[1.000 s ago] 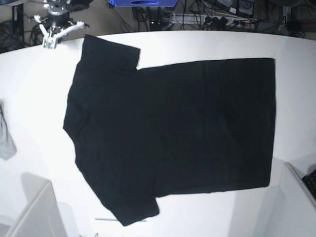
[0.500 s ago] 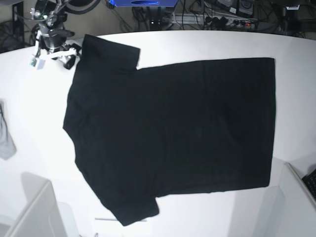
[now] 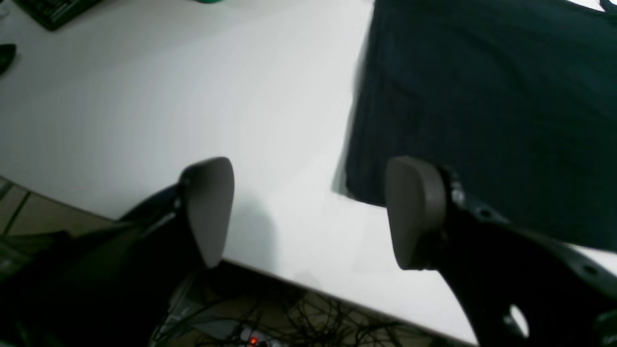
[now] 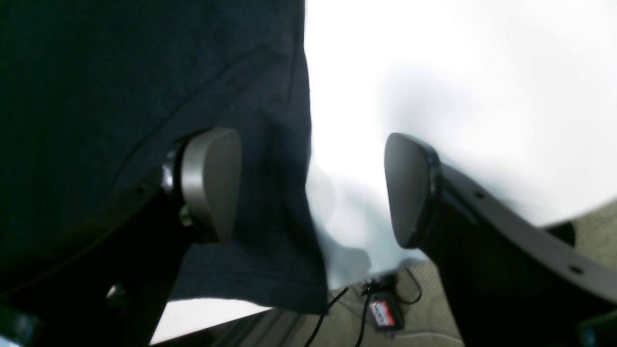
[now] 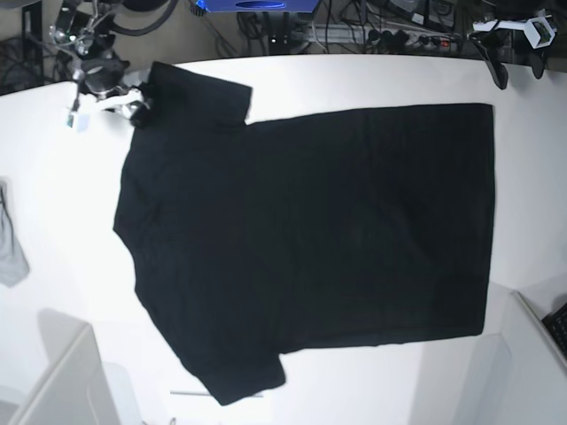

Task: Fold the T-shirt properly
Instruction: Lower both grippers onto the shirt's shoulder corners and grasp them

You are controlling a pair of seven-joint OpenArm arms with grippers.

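The white surface [image 5: 71, 195] carries the black T-shirt [image 5: 310, 239], spread flat across its middle; a small grey cloth [image 5: 11, 243] lies at its left edge.

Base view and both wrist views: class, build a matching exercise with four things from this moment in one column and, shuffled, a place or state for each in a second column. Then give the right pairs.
Things:
1. T-shirt
2. right gripper
3. left gripper
4. grey cloth

Places or states:
A. open above bare table beside the shirt's hem corner
B. at the base view's left edge, apart from the shirt
C. spread flat, plain black side up
D. open astride a sleeve edge

Pairs: 1-C, 2-D, 3-A, 4-B
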